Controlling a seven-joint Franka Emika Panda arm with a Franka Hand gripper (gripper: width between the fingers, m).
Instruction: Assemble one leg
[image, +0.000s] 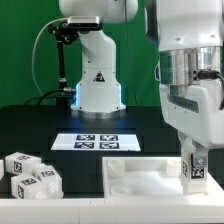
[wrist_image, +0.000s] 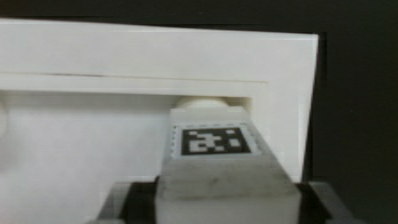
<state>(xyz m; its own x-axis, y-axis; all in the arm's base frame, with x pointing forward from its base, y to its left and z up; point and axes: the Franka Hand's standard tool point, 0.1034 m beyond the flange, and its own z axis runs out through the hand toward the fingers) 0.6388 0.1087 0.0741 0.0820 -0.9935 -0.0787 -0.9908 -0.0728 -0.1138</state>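
My gripper (image: 196, 165) is shut on the leg (image: 198, 168), a small white block with a black-and-white tag, and holds it upright over the right part of the large white tray-like panel (image: 140, 178). In the wrist view the leg (wrist_image: 215, 150) sits between my fingers (wrist_image: 134, 203), its far end close to a round corner hole (wrist_image: 208, 101) of the panel (wrist_image: 107, 120). Whether the leg touches the hole cannot be told.
Several more white tagged legs (image: 30, 172) lie at the exterior view's lower left. The marker board (image: 97, 142) lies on the black table behind the panel. The robot base (image: 98, 85) stands at the back.
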